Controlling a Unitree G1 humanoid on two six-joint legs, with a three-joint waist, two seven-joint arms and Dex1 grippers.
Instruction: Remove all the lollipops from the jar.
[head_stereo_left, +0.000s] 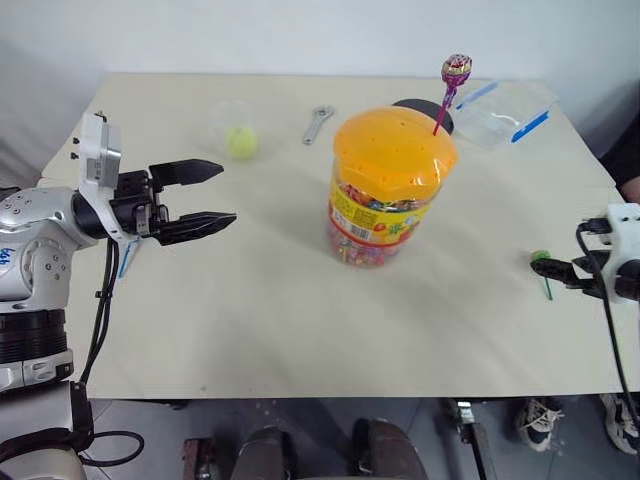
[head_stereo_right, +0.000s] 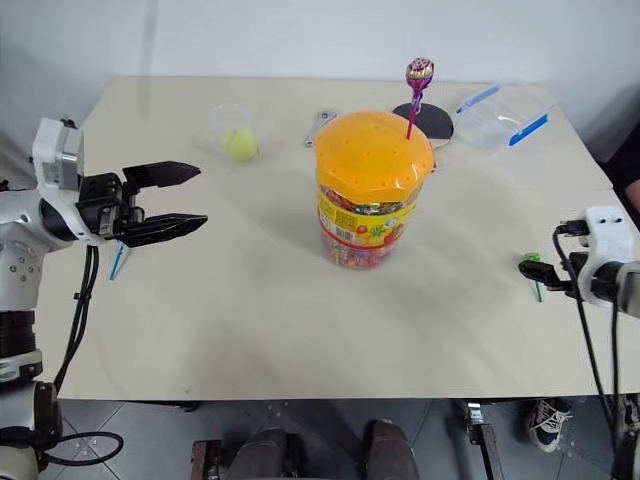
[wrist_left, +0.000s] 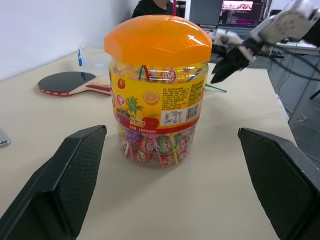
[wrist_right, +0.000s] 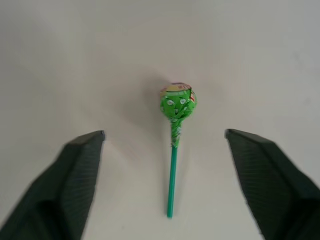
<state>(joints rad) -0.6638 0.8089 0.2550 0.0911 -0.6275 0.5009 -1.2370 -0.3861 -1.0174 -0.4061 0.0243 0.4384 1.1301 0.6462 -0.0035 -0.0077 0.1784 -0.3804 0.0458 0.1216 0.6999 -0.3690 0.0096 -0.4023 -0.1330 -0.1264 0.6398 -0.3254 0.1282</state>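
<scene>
On your left, the left end effector (head_stereo_left: 205, 201) hovers over the beige table (head_stereo_left: 250, 320) with its black fingers spread, aimed at the jar. Behind it sits a small clear cup holding a yellow-green ball (head_stereo_left: 238, 140). At centre stands the large clear plastic jar (head_stereo_left: 388, 185) with its domed orange lid; a magenta-stick lollipop (head_stereo_left: 452, 85) rises upright from it. On your right, the green-stick lollipop (wrist_right: 176, 125) lies flat between the right end effector's (wrist_right: 165, 165) spread fingers, untouched.

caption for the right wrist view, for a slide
Open right gripper over a green-stick lollipop lying flat on the table, released between its spread fingers.
</scene>
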